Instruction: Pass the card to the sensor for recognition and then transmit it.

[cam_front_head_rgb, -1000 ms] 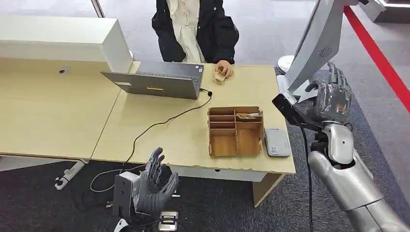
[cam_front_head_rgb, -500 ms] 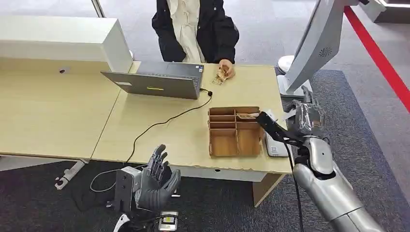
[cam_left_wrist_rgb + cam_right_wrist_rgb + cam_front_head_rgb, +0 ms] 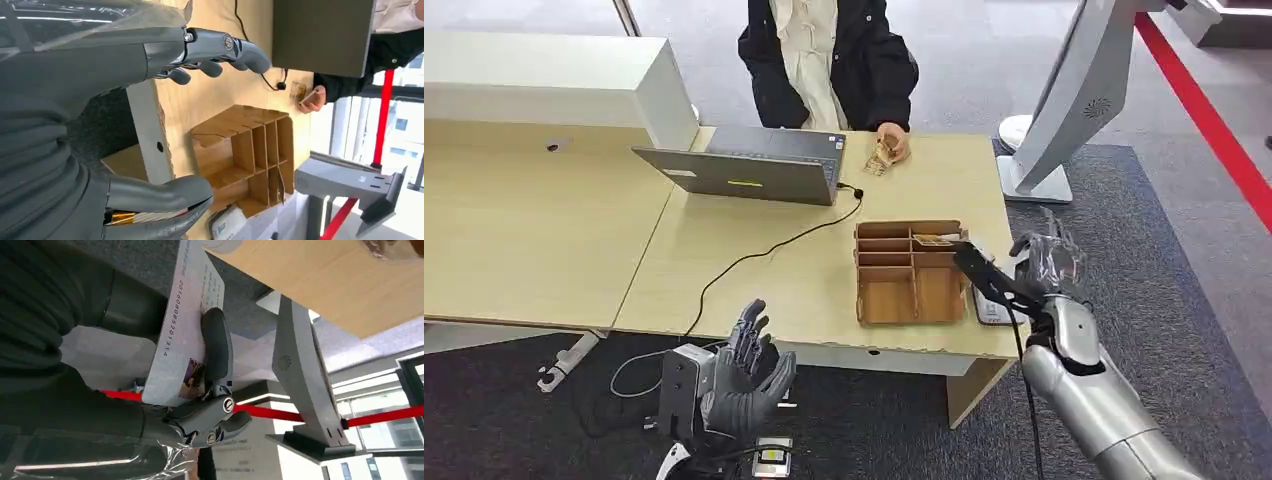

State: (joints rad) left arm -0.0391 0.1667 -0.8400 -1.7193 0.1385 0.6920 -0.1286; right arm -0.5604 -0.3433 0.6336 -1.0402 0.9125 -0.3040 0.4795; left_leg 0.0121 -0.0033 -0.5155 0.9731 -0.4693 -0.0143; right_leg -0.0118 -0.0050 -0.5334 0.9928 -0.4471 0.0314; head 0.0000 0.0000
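Note:
My right hand (image 3: 1049, 261) hangs just off the table's right edge, beside the white card sensor (image 3: 987, 311), which my wrist partly hides. In the right wrist view that hand (image 3: 202, 415) pinches a white card (image 3: 182, 337) with a printed number and a small photo, a dark finger (image 3: 216, 342) pressed on its face. My left hand (image 3: 740, 384) floats in front of the table's front edge, fingers apart and holding nothing. The left wrist view shows this hand (image 3: 150, 55) and, past it, the sensor (image 3: 226, 228).
A wooden divided box (image 3: 911, 272) stands next to the sensor. A laptop (image 3: 744, 170) with a black cable sits at the back, with a seated person (image 3: 829, 60) behind it, one hand (image 3: 891, 144) on the table. A white monitor stand (image 3: 1074, 95) rises at the right.
My right arm has come down from beside the monitor stand to the table's right edge near the sensor, still holding the card. The left hand has barely moved.

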